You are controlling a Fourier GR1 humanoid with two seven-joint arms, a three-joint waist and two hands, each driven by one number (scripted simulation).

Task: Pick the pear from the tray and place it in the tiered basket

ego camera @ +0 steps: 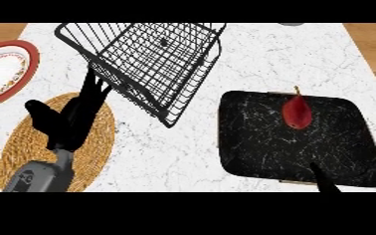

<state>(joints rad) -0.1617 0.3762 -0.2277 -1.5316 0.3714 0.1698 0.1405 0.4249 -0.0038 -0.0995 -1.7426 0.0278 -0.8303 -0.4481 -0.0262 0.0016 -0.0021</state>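
A red pear (297,112) lies on the black tray (249,149). The wire basket (150,59) is held tilted beside it above the counter (176,149).

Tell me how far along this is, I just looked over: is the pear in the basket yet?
Nothing is done yet: the pear lies on the tray. The right hand shows only at the tray's near edge, holding nothing. The left hand holds the basket by its near edge. Picking and placing remain.

Kitchen: marble counter (294,55), plate (15,67).
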